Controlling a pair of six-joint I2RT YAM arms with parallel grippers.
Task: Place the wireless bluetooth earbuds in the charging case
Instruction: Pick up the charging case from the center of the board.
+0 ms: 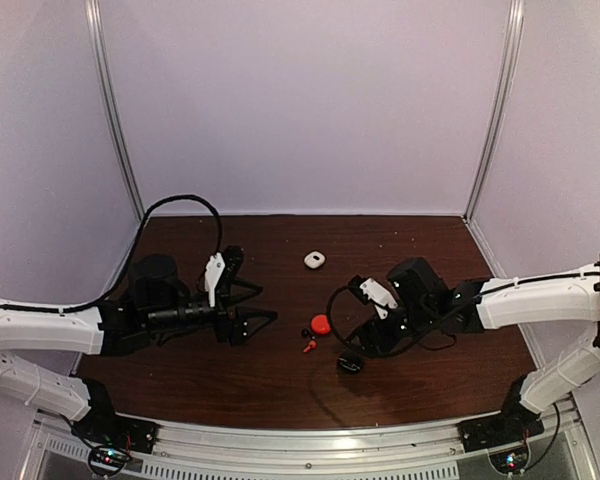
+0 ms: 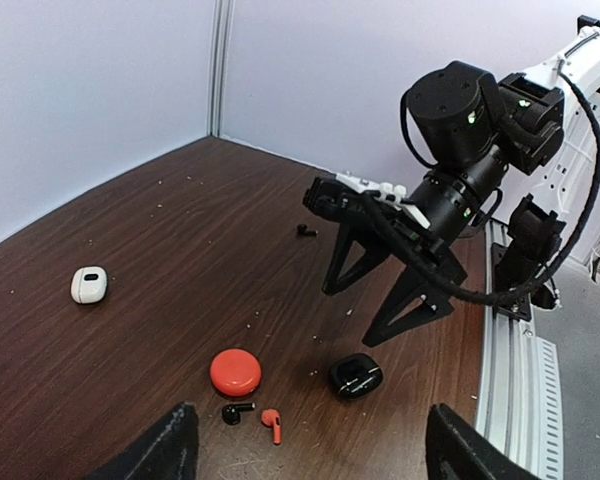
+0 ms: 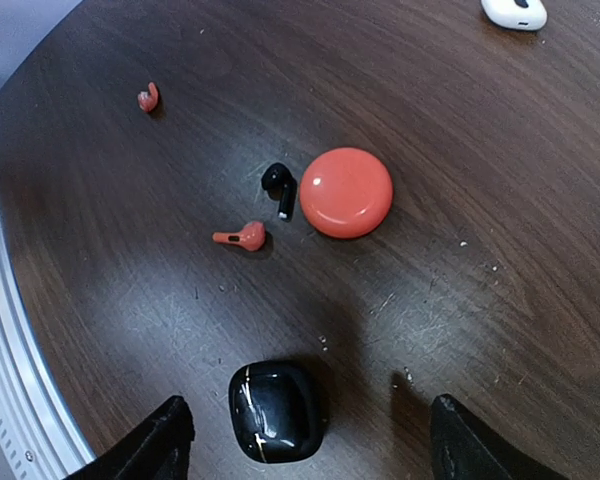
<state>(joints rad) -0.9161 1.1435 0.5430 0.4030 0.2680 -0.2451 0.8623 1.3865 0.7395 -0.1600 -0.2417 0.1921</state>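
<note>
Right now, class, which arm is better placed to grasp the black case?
Right, likely. The black case lies just ahead of the open right gripper, between its fingers; the left gripper sits farther, beyond the red case.

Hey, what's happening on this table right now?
The job is putting earbuds into their cases. The left end effector and right end effector are both open and empty. A red earbud and a black earbud lie loose on the table beside the closed red case, with the black case nearby.

White shells (image 1: 535, 298), blk cables (image 1: 180, 200) (green LED (image 2: 472, 117)); L claw (image 1: 265, 302), R claw (image 2: 350, 315) blk.
</note>
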